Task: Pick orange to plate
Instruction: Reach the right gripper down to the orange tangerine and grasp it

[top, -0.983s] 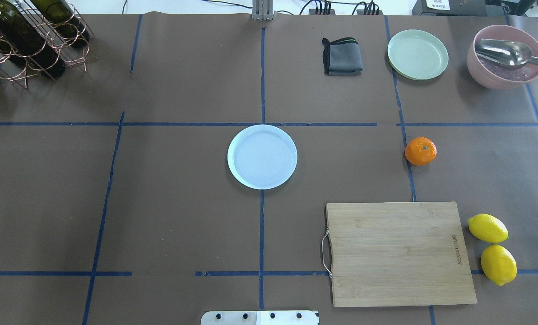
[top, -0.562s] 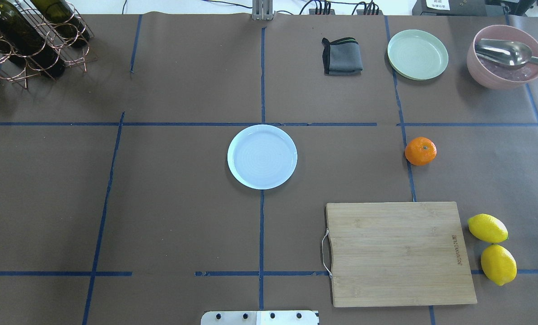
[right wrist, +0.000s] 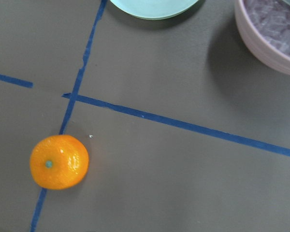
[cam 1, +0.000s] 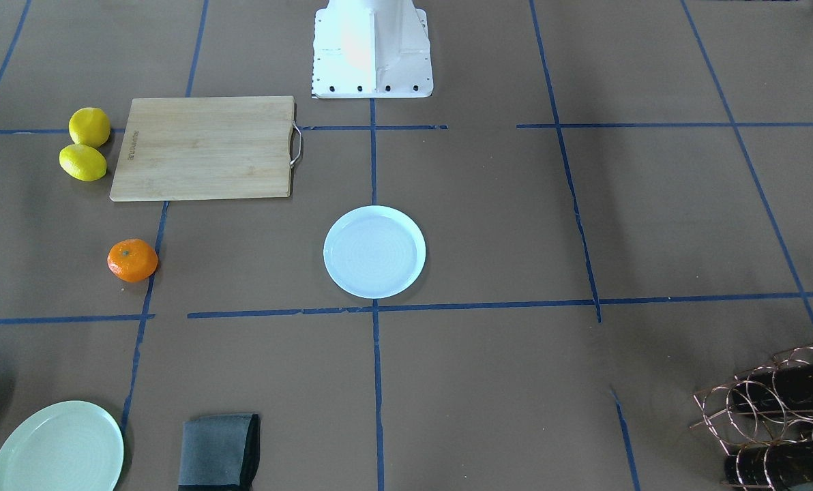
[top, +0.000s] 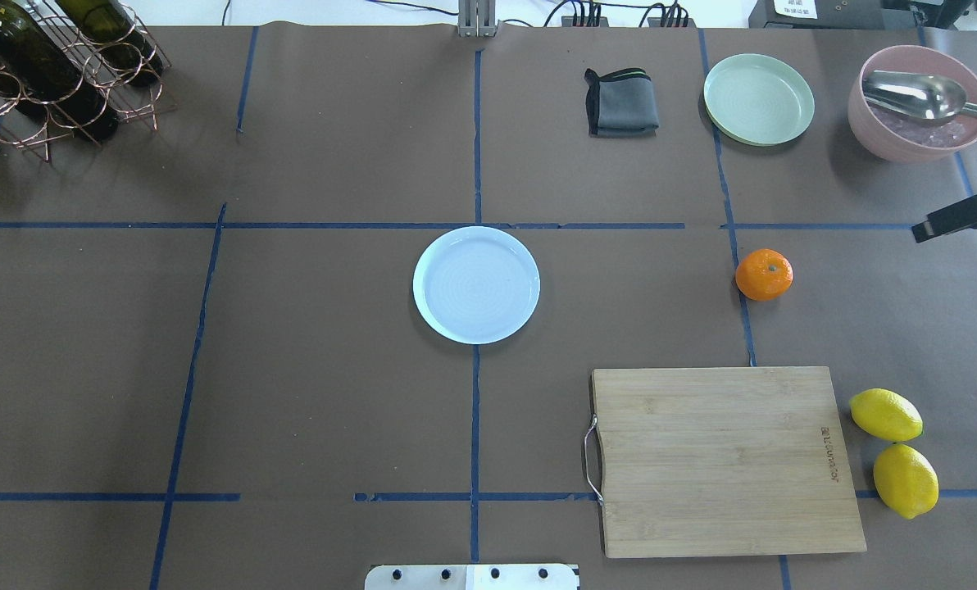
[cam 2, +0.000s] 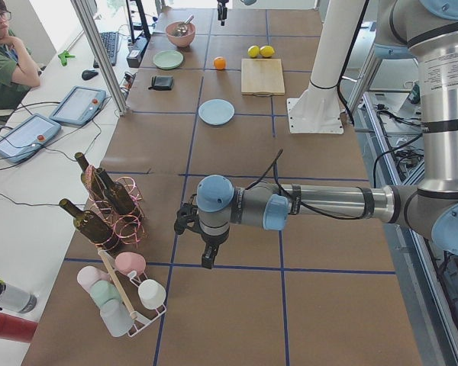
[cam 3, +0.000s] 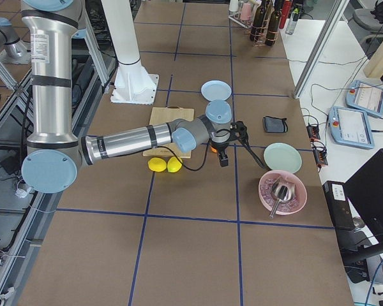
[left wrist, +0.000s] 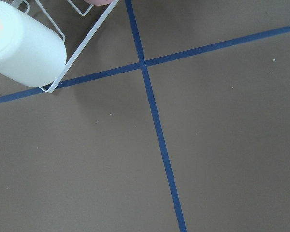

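The orange (top: 764, 274) lies on a blue tape line right of centre, and it also shows low and left in the right wrist view (right wrist: 59, 162). The bluish-white plate (top: 476, 284) sits bare at the table's middle, well to the orange's left. A dark part of my right gripper (top: 960, 215) pokes in at the overhead view's right edge, right of the orange and above the table. Its jaws stand open. My left gripper (cam 2: 207, 259) hangs over the table's left end beside a cup rack, far from both; it is open.
A wooden cutting board (top: 722, 459) lies near the orange, with two lemons (top: 886, 414) to its right. At the back are a green plate (top: 758, 99), a pink bowl with a spoon (top: 919, 102) and a grey cloth (top: 621, 102). A wine rack (top: 54, 65) stands back left.
A dark part of the right gripper has come into the overhead view at its right edge. The orange, the plate and everything else lie where they were.
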Robot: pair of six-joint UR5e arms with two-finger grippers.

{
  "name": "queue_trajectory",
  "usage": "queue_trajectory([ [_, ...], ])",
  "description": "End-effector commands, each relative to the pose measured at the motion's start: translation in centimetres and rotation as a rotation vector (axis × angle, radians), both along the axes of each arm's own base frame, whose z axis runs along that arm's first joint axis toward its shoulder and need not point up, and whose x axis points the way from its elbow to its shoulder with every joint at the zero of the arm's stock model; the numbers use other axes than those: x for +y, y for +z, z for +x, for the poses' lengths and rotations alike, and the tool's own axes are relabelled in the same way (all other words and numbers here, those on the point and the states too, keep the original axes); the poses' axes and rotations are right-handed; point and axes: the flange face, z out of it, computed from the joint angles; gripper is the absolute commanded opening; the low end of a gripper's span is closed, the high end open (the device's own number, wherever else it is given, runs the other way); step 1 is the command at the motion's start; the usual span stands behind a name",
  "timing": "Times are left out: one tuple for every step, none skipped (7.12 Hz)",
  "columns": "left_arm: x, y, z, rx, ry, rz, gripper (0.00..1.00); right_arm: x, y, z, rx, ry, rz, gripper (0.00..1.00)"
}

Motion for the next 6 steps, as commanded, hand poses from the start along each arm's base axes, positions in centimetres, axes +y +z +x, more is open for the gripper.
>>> queue_trajectory([
  [0.0, -0.1, 0.0, 0.000, 0.001, 0.007, 1.00, 0.1, -3.8, -12.0, 0.037, 0.063, -0.001, 1.00],
  [0.0, -0.1, 0.0, 0.000, 0.002, 0.008, 1.00, -0.5, -5.0, -15.5, 0.046, 0.084, 0.003, 1.00],
  [0.0, -0.1, -0.1, 0.000, 0.001, 0.009, 1.00, -0.9, -4.2, -17.3, 0.069, 0.085, -0.005, 1.00],
  [0.1, -0.2, -0.1, 0.000, 0.001, 0.010, 1.00, -0.8, -3.3, -17.9, 0.091, 0.085, -0.006, 1.00],
  [0.1, -0.2, -0.1, 0.000, 0.003, 0.011, 1.00, -0.5, -2.6, -18.7, 0.104, 0.076, -0.010, 1.00],
  [0.1, -0.2, -0.1, 0.000, 0.003, 0.010, 1.00, 0.0, -2.4, -19.7, 0.116, 0.067, -0.002, 1.00],
])
